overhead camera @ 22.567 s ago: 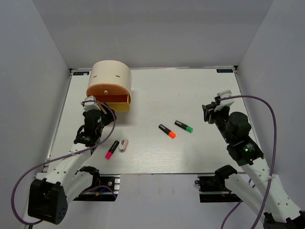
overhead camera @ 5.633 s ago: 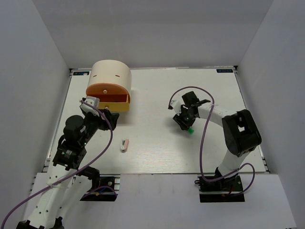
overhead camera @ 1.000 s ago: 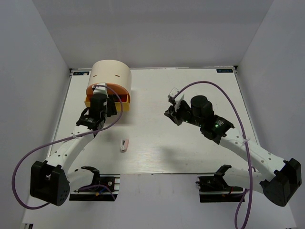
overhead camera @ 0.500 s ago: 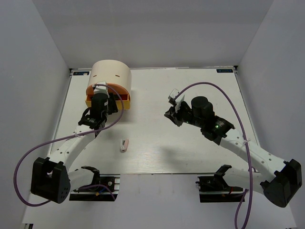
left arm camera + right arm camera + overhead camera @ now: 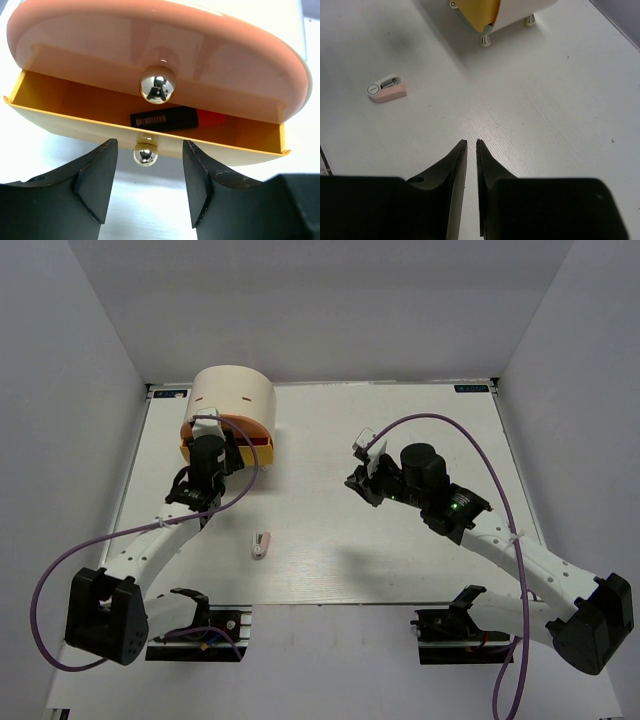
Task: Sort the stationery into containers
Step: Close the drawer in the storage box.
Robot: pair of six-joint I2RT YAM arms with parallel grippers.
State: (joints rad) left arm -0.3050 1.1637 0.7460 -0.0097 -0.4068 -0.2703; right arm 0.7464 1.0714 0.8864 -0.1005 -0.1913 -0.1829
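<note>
The cream cylindrical box (image 5: pixel 233 390) stands at the back left with its orange drawer (image 5: pixel 150 45) shut and its yellow drawer (image 5: pixel 75 127) pulled out. A black highlighter with an orange cap (image 5: pixel 175 118) lies inside the yellow drawer. My left gripper (image 5: pixel 148 146) is open, its fingers either side of the yellow drawer's knob (image 5: pixel 145 154) without touching it; it also shows in the top view (image 5: pixel 208 432). The stubby white-pink piece (image 5: pixel 261 543) lies on the table, also in the right wrist view (image 5: pixel 387 88). My right gripper (image 5: pixel 471 141) is shut and empty above mid-table (image 5: pixel 352 480).
The orange drawer's chrome knob (image 5: pixel 157 84) sits just above the yellow drawer. The box's small feet (image 5: pixel 485 41) show at the top of the right wrist view. White walls enclose the white table (image 5: pixel 420 430) on three sides.
My left gripper has moved a little closer to the box front. The right arm has moved toward mid-table. The highlighters that lay on the table earlier are no longer on it.
</note>
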